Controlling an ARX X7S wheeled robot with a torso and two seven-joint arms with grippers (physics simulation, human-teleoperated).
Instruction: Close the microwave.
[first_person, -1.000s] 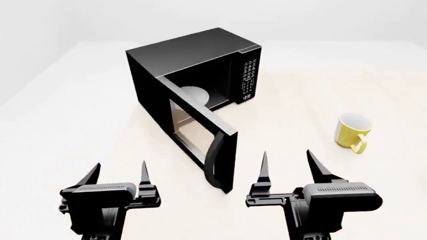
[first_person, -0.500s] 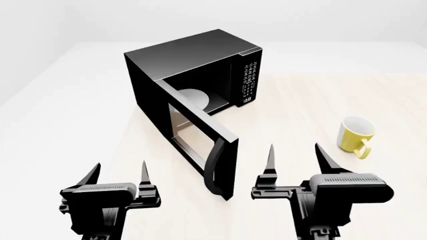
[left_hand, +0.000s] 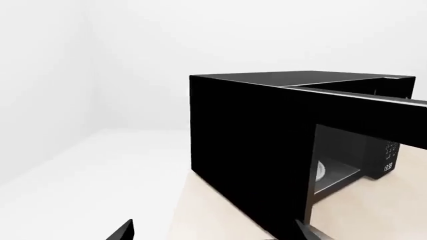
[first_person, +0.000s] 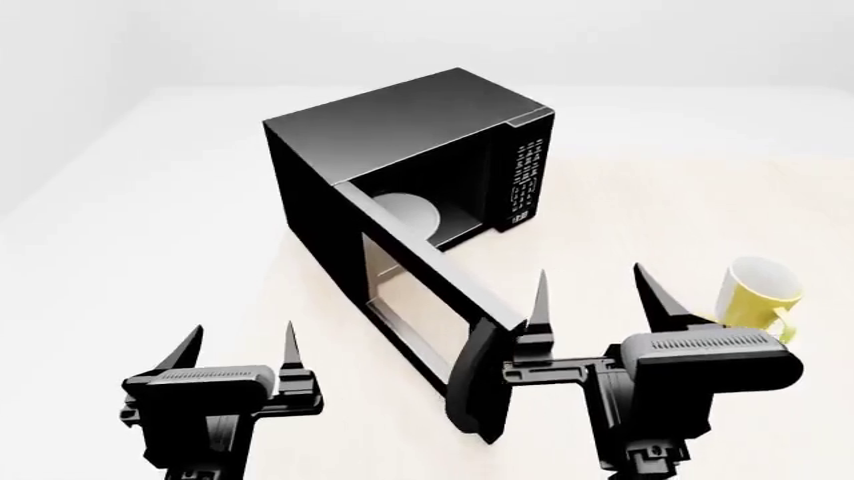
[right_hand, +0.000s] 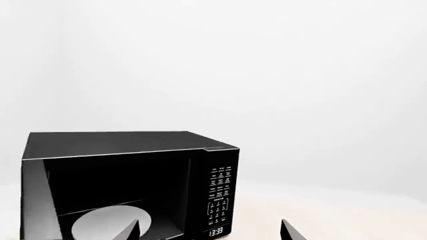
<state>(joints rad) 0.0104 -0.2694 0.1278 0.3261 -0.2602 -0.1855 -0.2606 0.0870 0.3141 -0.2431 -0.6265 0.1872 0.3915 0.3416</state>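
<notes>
The black microwave (first_person: 400, 125) stands on the table with its windowed door (first_person: 420, 300) swung wide open toward me, the curved handle (first_person: 470, 380) at its near end. The white plate (first_person: 407, 215) shows inside, the keypad panel (first_person: 527, 175) at the right. My right gripper (first_person: 598, 295) is open and empty, its left finger close beside the door's free edge. My left gripper (first_person: 238, 348) is open and empty, left of the door. The right wrist view faces the microwave (right_hand: 127, 150) cavity and keypad (right_hand: 219, 197). The left wrist view shows the microwave's side (left_hand: 247, 150).
A white-and-yellow mug (first_person: 758, 290) stands upright on the table just behind and right of my right gripper. The beige tabletop (first_person: 641, 200) spreads around the microwave, with a white surface (first_person: 120, 200) to the left.
My right gripper has moved forward and up beside the door's free edge. The view has shifted, so the microwave and mug sit lower and further right. The left gripper has not moved.
</notes>
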